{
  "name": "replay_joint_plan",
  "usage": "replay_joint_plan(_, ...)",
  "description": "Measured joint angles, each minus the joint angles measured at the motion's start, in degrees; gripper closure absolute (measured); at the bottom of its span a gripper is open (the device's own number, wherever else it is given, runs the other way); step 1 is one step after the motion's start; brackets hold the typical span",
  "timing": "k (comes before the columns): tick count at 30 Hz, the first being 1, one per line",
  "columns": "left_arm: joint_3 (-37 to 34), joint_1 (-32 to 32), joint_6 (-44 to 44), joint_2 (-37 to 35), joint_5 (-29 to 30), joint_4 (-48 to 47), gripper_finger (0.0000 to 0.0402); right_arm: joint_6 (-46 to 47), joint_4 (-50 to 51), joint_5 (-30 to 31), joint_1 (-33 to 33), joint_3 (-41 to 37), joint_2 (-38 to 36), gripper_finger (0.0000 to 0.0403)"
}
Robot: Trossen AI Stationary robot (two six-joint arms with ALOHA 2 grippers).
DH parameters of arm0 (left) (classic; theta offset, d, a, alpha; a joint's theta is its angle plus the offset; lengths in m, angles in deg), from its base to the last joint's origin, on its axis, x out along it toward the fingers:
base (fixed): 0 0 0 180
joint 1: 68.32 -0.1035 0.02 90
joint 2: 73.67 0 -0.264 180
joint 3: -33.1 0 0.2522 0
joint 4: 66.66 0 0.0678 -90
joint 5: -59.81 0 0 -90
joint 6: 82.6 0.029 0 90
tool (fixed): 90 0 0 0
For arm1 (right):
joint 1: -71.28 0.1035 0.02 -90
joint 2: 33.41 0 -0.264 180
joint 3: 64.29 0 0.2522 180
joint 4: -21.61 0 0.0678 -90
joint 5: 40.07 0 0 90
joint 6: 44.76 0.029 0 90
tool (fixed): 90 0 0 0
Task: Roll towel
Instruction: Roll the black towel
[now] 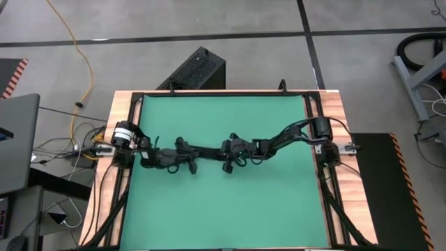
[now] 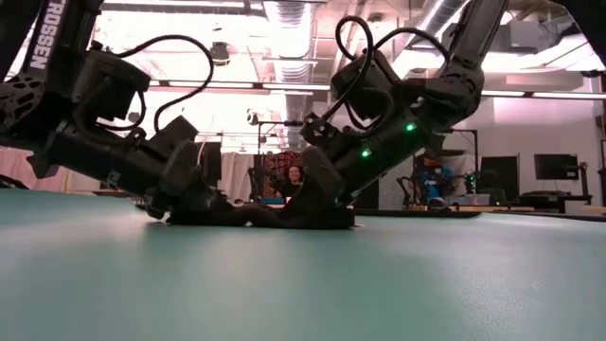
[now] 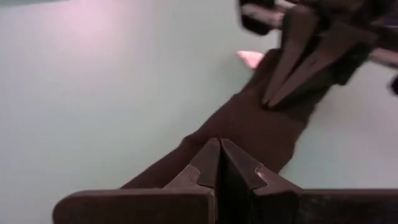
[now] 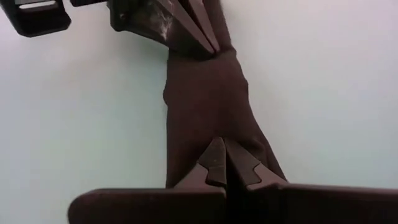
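Bench: green bench [image 1: 223, 209] is filling the low view's foreground and carrying everything; no containers are showing on it.
Towel: towel [image 1: 208, 151] is lying on the bench as a narrow black band, stretching between the two grippers, its long axis running from one gripper straight to the other.
Left gripper: left gripper [image 3: 219, 163] is pinching one end of the towel with its fingers pressed together, low against the bench.
Right gripper: right gripper [image 4: 224, 163] is clamping the opposite end in the same way, fingers closed on the cloth.
Key relation: each gripper is sitting on its own end of the band, so neither arm is nearer; the cloth is extending forward from each gripper toward the other.
Tag: small pale tag [image 3: 250, 58] is peeking out just beside the right gripper's fingers.
Judgement: rolling is likely needing travel along that long axis, or across it; which one I cannot tell.
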Motion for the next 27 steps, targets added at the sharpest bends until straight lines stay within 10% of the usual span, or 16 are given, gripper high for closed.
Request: replay_joint_plan(27, 0.43, -4.33, 6.47, 1.57, -10.85, 5.54, 0.0401, 4.37, -31.66, -4.52, -0.15, -15.99, 0.11, 0.0393)
